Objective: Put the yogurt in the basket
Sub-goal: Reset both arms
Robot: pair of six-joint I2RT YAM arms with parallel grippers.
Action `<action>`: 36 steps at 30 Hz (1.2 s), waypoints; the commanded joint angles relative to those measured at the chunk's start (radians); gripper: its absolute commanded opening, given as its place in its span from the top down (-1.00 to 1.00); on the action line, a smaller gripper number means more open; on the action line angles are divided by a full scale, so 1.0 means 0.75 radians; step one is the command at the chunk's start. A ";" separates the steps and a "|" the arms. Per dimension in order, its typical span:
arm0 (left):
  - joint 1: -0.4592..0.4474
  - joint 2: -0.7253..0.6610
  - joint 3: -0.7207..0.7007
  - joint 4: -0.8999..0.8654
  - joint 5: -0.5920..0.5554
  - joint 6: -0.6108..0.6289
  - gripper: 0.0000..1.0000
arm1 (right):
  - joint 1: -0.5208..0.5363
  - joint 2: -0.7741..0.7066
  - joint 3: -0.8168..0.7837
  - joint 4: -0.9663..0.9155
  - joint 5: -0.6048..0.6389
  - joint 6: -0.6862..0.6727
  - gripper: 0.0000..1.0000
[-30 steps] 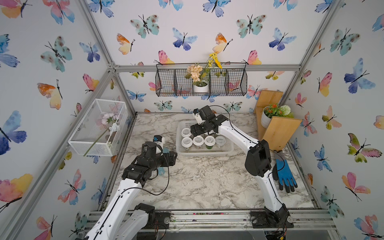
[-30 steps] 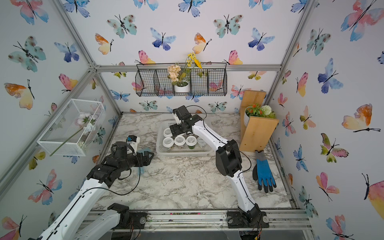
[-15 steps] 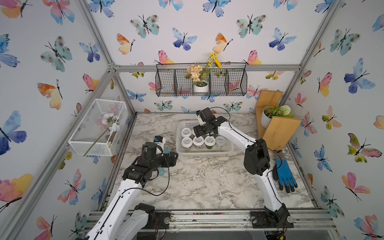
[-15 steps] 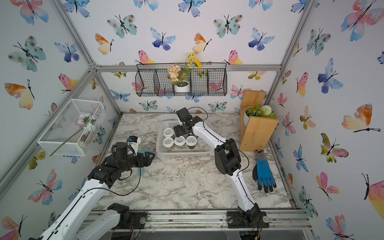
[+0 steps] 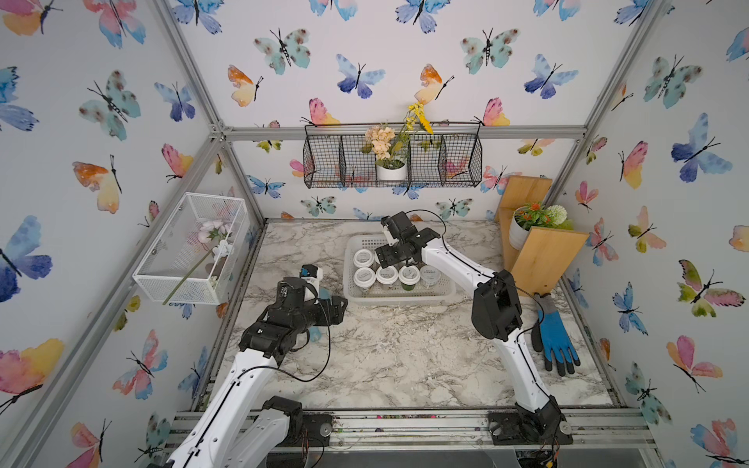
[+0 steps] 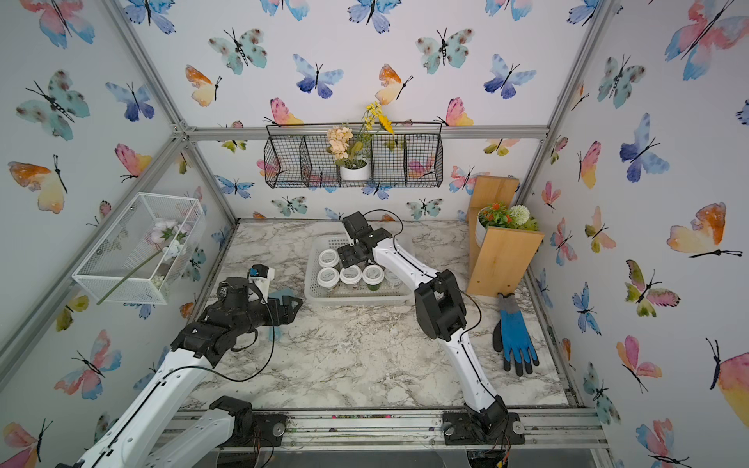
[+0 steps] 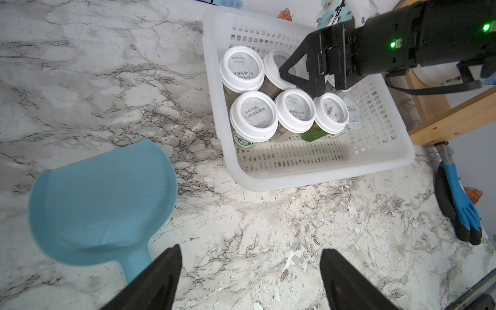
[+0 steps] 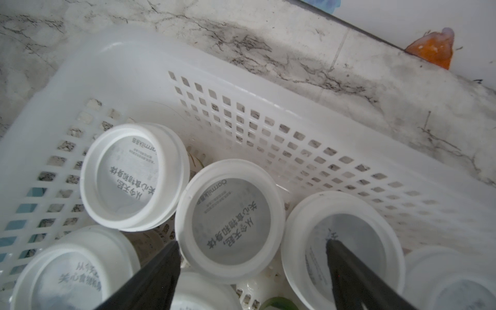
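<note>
yogurt [image 7: 253,115] in basket [image 7: 322,177], scoop [image 7: 102,198] to its left

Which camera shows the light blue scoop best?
The left wrist view: the blue scoop shows nearly whole, close up. In both top views the left arm hides most of it. The right wrist view gives only blue glints through the basket wall.

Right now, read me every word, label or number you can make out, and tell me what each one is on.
"从今天起,关心食物和身体": grey label on a yogurt lid, and again on another lid.
"Oarmilk": brand at the edge of the first lid's label.
Fine print under the brand: too small to read.
Green letters on the side of the front cup: partly hidden, unreadable.
Basket: no text.
</note>
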 commanded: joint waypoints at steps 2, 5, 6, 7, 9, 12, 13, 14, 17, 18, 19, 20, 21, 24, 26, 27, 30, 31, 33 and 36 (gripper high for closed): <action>0.009 -0.013 -0.010 0.025 0.053 0.011 -0.73 | 0.006 0.046 0.041 -0.013 0.065 -0.018 -0.76; 0.008 -0.014 -0.010 0.025 0.054 0.011 -0.73 | 0.006 0.051 0.044 -0.018 0.079 -0.022 -0.77; 0.008 -0.014 -0.010 0.025 0.056 0.011 -0.73 | 0.007 0.055 0.045 -0.019 0.085 -0.022 -0.77; 0.008 -0.015 -0.010 0.025 0.057 0.011 -0.73 | 0.006 0.057 0.050 -0.022 0.091 -0.024 -0.77; 0.008 -0.016 -0.010 0.025 0.055 0.011 -0.73 | 0.006 0.061 0.052 -0.027 0.100 -0.026 -0.78; 0.009 -0.015 -0.012 0.027 0.060 0.011 -0.73 | 0.006 0.059 0.052 -0.029 0.104 -0.026 -0.78; 0.007 -0.016 -0.012 0.027 0.060 0.011 -0.73 | 0.007 0.058 0.050 -0.028 0.104 -0.026 -0.78; 0.009 -0.014 -0.012 0.026 0.060 0.011 -0.73 | 0.006 0.057 0.049 -0.027 0.104 -0.028 -0.78; 0.009 -0.014 -0.012 0.027 0.062 0.011 -0.73 | 0.007 0.053 0.048 -0.027 0.106 -0.029 -0.78; 0.009 -0.013 -0.011 0.027 0.062 0.011 -0.73 | 0.006 0.053 0.048 -0.027 0.106 -0.030 -0.78; 0.009 -0.013 -0.012 0.028 0.062 0.011 -0.73 | 0.006 0.051 0.048 -0.029 0.106 -0.029 -0.78; 0.009 -0.014 -0.012 0.029 0.062 0.011 -0.73 | 0.006 0.048 0.046 -0.030 0.103 -0.027 -0.78; 0.008 -0.013 -0.013 0.028 0.062 0.011 -0.73 | 0.006 0.042 0.042 -0.029 0.097 -0.028 -0.78; 0.009 -0.012 -0.014 0.029 0.062 0.011 -0.73 | 0.007 -0.003 0.003 0.003 0.062 -0.022 -0.77; 0.009 -0.012 -0.014 0.029 0.063 0.011 -0.73 | 0.007 -0.045 -0.028 0.036 0.044 -0.018 -0.77; 0.008 -0.012 -0.014 0.029 0.064 0.012 -0.73 | 0.007 -0.060 -0.033 0.047 0.041 -0.016 -0.77; 0.009 -0.010 -0.014 0.031 0.066 0.013 -0.73 | 0.007 -0.072 -0.014 0.055 0.027 -0.010 -0.77; 0.009 -0.010 -0.016 0.031 0.068 0.013 -0.73 | 0.007 -0.068 -0.003 0.056 0.021 -0.007 -0.77; 0.009 -0.010 -0.016 0.029 0.068 0.013 -0.73 | 0.007 -0.048 0.031 0.053 0.011 0.001 -0.75; 0.009 -0.017 -0.016 0.033 0.068 0.012 -0.73 | 0.007 -0.023 0.057 0.061 -0.004 0.014 -0.72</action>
